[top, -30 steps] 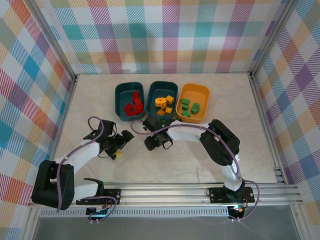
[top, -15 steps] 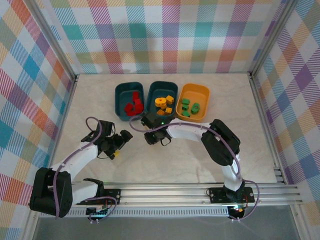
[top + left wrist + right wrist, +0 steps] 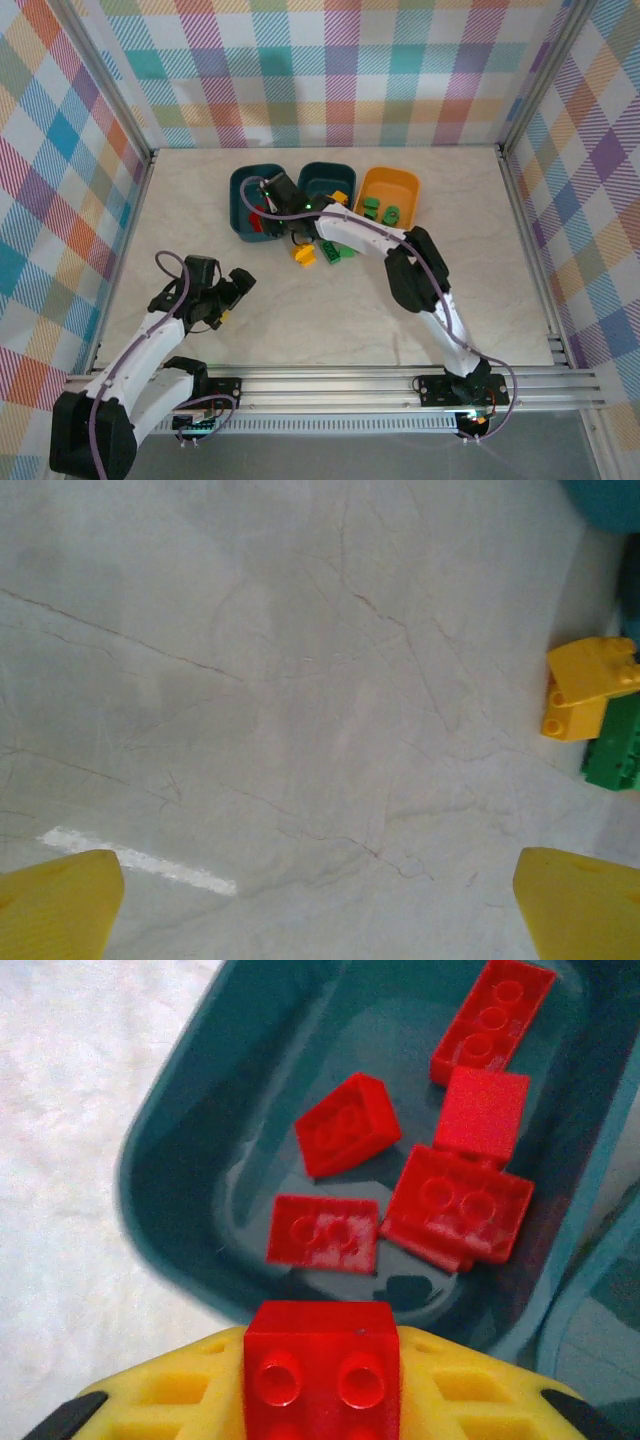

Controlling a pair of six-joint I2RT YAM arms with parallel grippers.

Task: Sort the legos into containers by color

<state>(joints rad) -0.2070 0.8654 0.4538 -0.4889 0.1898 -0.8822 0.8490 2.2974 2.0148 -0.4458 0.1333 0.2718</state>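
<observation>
My right gripper [image 3: 270, 200] hangs over the left dark teal tub [image 3: 240, 205], shut on a red brick [image 3: 320, 1365] held between its yellow fingers [image 3: 150, 1400]. Several red bricks [image 3: 455, 1205] lie in that tub [image 3: 170, 1130] below. The middle teal tub [image 3: 322, 175] shows a yellow brick [image 3: 340, 197]; the arm hides the rest. Green bricks [image 3: 380, 212] lie in the orange-yellow tub [image 3: 405, 185]. A yellow brick [image 3: 303, 254] and green bricks [image 3: 336, 251] rest on the table before the tubs. My left gripper [image 3: 237, 285] is open over bare table, its fingertips [image 3: 60, 895] wide apart.
In the left wrist view the yellow brick [image 3: 585, 685] and a green brick [image 3: 615, 745] sit at the right edge. The marble table [image 3: 330, 320] is walled by plaid panels; an aluminium rail [image 3: 350, 382] runs along the near edge.
My right gripper has swung from the table in front of the tubs to above the left teal tub, uncovering the loose yellow and green bricks. My left arm drew back toward the near left.
</observation>
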